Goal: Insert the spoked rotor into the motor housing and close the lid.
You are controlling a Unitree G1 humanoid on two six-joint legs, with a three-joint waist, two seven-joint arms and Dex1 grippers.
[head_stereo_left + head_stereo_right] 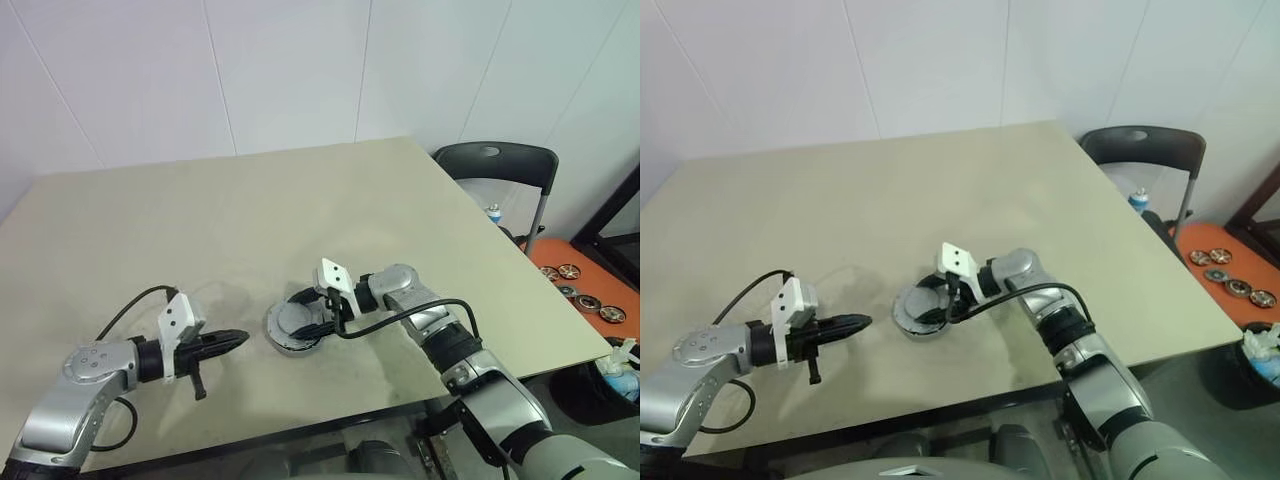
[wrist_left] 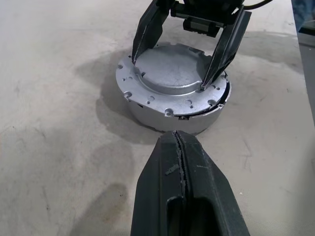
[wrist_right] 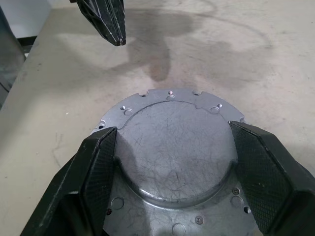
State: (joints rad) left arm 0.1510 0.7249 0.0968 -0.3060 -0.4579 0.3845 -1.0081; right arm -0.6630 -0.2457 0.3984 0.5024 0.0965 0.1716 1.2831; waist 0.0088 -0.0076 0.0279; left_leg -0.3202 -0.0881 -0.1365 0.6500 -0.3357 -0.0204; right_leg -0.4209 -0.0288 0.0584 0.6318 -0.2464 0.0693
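Resting on the near middle of the desk (image 1: 250,220), the motor housing (image 1: 285,340) sits with its lid (image 2: 170,69) slightly askew on top (rotor presumably inside). Reaching from the right, the right pincer (image 3: 172,162) straddles the lid, fingers spread; the left pincer (image 2: 179,147), pressed together, points at it from the left.

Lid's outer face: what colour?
Plain silver-grey metal, finely scratched; the lid shows best in the right wrist view.

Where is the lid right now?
The lid lies slightly askew on the motor housing near the table's front edge, between the right gripper's spread fingers.
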